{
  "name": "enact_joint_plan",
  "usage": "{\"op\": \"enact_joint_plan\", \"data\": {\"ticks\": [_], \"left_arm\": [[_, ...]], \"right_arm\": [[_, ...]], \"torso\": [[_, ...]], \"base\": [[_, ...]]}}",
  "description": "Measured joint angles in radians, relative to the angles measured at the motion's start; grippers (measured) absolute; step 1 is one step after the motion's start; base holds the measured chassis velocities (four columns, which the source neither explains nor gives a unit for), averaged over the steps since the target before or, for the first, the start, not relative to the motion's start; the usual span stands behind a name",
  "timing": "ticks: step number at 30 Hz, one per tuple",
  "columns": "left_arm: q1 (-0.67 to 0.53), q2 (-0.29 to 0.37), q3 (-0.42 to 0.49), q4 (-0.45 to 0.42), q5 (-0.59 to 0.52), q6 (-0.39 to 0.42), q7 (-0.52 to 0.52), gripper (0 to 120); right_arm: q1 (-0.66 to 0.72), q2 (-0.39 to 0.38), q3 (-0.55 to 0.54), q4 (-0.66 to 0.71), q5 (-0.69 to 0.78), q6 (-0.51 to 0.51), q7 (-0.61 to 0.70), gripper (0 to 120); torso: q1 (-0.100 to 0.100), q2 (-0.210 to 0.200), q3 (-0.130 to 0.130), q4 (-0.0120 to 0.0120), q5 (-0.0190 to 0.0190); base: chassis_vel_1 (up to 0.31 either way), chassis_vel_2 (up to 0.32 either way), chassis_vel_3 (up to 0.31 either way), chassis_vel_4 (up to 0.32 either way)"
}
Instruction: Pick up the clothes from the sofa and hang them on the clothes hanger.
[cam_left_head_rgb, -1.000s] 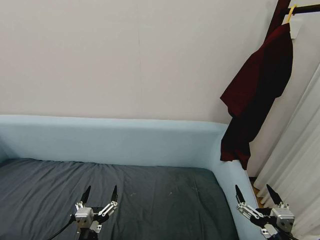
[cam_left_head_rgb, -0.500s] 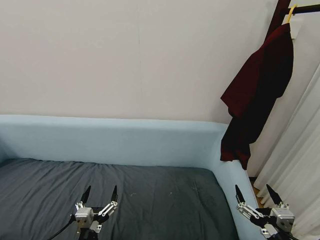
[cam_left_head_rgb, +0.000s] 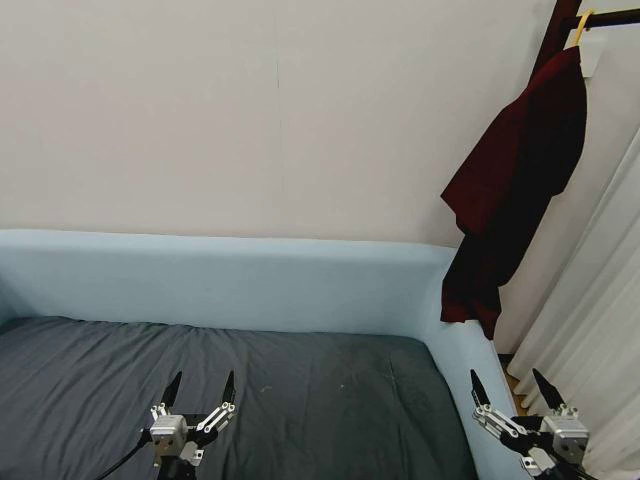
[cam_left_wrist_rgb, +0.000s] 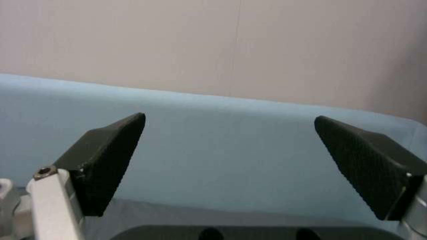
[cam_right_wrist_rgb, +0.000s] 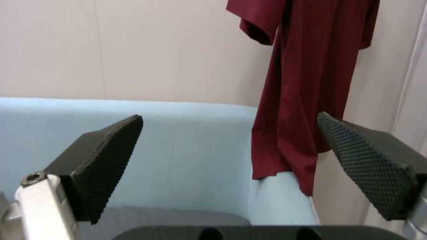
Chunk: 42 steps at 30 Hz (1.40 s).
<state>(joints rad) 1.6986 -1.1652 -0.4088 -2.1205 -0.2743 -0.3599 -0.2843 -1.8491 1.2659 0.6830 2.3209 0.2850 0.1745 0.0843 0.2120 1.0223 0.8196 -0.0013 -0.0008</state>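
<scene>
fingers (cam_left_wrist_rgb: 107, 160) of the left gripper (cam_left_head_rgb: 203, 385) stand apart, low over the sofa (cam_left_head_rgb: 250, 280) seat; right gripper (cam_left_head_rgb: 505, 385) likewise spread, holding nothing, just off the sofa's right arm. shirt (cam_left_head_rgb: 520, 170) (dark red) hangs from the hanger (cam_left_head_rgb: 581, 24) on the rack (cam_left_head_rgb: 553, 30), hem down beside that arm. judged: light, limp cloth, no stiffness, prone to slide off the hanger if tugged low. best hold is a pinch at collar or shoulder seam, near the hanger.

Sofa (cam_left_head_rgb: 250, 285): smooth matt light-blue upholstery. Seat cover (cam_left_head_rgb: 300, 390): dark grey cloth, lightly creased. Shirt (cam_left_head_rgb: 515, 180): matt dark red cloth. Right claw (cam_left_head_rgb: 510, 378) pads (cam_right_wrist_rgb: 363, 160): black, finely dimpled; links (cam_left_head_rgb: 497, 422): bare bright metal.
</scene>
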Motion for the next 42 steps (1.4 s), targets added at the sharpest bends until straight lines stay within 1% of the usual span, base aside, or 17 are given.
{"op": "enact_joint_plan", "data": {"ticks": [42], "left_arm": [[0.0,0.0,0.0,0.0,0.0,0.0,0.0,100]], "right_arm": [[0.0,0.0,0.0,0.0,0.0,0.0,0.0,100]], "torso": [[0.0,0.0,0.0,0.0,0.0]], "base": [[0.0,0.0,0.0,0.0]]}}
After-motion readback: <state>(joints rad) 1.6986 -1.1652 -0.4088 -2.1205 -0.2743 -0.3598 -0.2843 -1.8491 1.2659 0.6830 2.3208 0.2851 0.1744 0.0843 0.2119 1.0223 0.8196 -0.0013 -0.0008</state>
